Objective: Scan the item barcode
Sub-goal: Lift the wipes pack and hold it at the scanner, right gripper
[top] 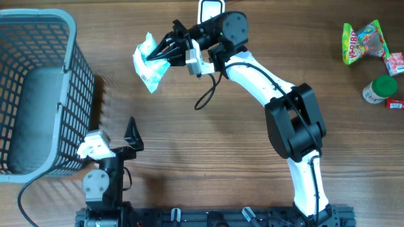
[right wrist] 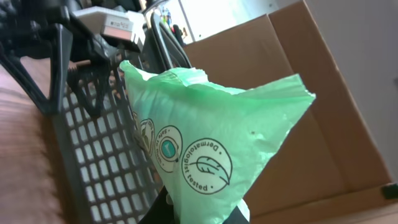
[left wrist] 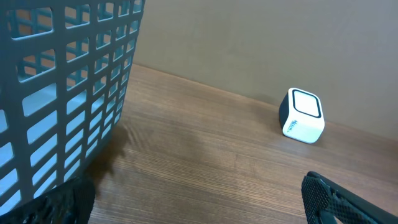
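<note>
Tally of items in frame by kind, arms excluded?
Basket: 1
Scanner: 1
Soft packets: 3 (green pack in the right gripper, gummy bag, pink-white packet)
Green-lidded jar: 1
Small red item, cut off at the edge: 1
Total: 7

White links (top: 252,72), black joints (top: 293,126), black fingers (top: 132,131), looping cable (top: 203,99)

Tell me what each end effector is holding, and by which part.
The right end effector is shut on the green packet, pinching one end of it; the rest sticks out free. The left end effector is open and holds nothing.
</note>
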Controlling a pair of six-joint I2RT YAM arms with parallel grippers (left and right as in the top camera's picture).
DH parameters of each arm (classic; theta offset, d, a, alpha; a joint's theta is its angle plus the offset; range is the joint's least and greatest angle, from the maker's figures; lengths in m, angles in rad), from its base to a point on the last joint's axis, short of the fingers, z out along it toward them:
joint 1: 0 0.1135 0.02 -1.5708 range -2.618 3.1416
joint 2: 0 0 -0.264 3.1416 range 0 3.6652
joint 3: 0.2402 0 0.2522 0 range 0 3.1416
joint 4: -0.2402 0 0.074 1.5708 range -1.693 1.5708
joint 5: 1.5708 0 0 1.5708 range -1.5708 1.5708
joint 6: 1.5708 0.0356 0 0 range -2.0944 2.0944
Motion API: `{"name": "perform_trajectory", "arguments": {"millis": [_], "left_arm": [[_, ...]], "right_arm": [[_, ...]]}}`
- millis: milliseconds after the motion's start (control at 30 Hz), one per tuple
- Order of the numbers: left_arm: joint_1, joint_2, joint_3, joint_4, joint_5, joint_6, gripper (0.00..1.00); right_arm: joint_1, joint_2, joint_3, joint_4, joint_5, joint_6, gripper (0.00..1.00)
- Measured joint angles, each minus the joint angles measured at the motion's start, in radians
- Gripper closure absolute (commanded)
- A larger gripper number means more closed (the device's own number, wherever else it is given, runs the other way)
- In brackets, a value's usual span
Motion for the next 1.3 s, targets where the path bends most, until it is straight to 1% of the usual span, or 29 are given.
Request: {"name": "perform_trajectory", "arguments": {"millis": [33, 100, 167, 233, 267, 300, 333, 367, 400, 433, 467, 567, 667, 700, 867, 900, 933, 967, 1067, 1167, 1300], "left_arm": [[0.0, 0.0, 0.0, 0.0, 0.0, 0.0, 0.0], [0.0, 0.0, 0.0, 0.0, 0.0, 0.0, 0.0], [0.0, 0.0, 0.0, 0.0, 0.0, 0.0, 0.0], [0.0, 0.0, 0.0, 0.0, 0.0, 0.0, 0.0], [0.0, 0.0, 0.0, 0.001, 0.0, 0.0, 0.0], [0.0, 0.0, 0.0, 0.0, 0.0, 0.0, 0.0], [0.0, 0.0, 0.0, 0.002, 0.0, 0.0, 0.0], [0.0, 0.0, 0.0, 0.002, 0.0, 0.0, 0.0], [0.0, 0.0, 0.0, 0.002, 0.0, 0.0, 0.0], [0.0, 0.0, 0.0, 0.002, 0.0, 0.0, 0.0], [0.0, 0.0, 0.0, 0.002, 0.0, 0.0, 0.0], [0.0, 0.0, 0.0, 0.002, 0.0, 0.0, 0.0], [0.0, 0.0, 0.0, 0.002, 0.0, 0.0, 0.0], [0.0, 0.0, 0.0, 0.002, 0.0, 0.0, 0.0], [0.0, 0.0, 0.0, 0.002, 0.0, 0.0, 0.0], [0.0, 0.0, 0.0, 0.002, 0.0, 0.0, 0.0], [0.0, 0.0, 0.0, 0.002, 0.0, 0.0, 0.0], [0.0, 0.0, 0.0, 0.002, 0.0, 0.0, 0.0], [0.0, 0.0, 0.0, 0.002, 0.0, 0.0, 0.0], [0.0, 0.0, 0.0, 0.002, 0.0, 0.0, 0.0], [0.0, 0.0, 0.0, 0.002, 0.0, 0.0, 0.0]], "right_arm": [[0.0, 0.0, 0.0, -0.055, 0.0, 0.031, 0.96], [0.0, 0.0, 0.0, -0.212, 0.002, 0.136, 0.96], [-0.004, -0.002, 0.001, -0.424, 0.001, 0.277, 0.96], [-0.014, 0.0, 0.0, -0.692, 0.003, 0.461, 0.96], [-0.024, 0.0, -0.001, -0.807, -0.001, 0.545, 0.92], [-0.036, 0.001, 0.001, -0.914, 0.001, 0.625, 0.87], [-0.048, 0.001, 0.002, -1.005, 0.0, 0.684, 0.85], [-0.066, 0.001, 0.002, -1.103, -0.001, 0.76, 0.7], [-0.08, 0.001, 0.0, -1.155, 0.002, 0.812, 0.67], [-0.093, 0.001, -0.002, -1.189, 0.003, 0.859, 0.83], [-0.105, 0.001, -0.001, -1.197, 0.005, 0.916, 0.96], [-0.108, 0.001, -0.001, -1.221, 0.049, 1.005, 0.96], [-0.095, 0.001, -0.001, -1.248, 0.248, 1.108, 0.96], [-0.098, 0.001, -0.001, -1.225, 0.349, 1.163, 0.96], [-0.152, 0.001, -0.003, -1.023, 0.596, 1.361, 0.95], [-0.173, 0.001, -0.003, -1.017, 0.696, 1.429, 0.95], [-0.18, 0.001, -0.003, -1.016, 0.747, 1.457, 0.96], [-0.189, 0.002, -0.003, -0.99, 0.84, 1.509, 0.95], [-0.197, 0.01, -0.003, -0.94, 0.959, 1.587, 0.95], [-0.204, 0.058, 0.0, -0.877, 1.068, 1.662, 0.95], [-0.222, 0.132, 0.001, -0.875, 1.15, 1.719, 0.95]]}}
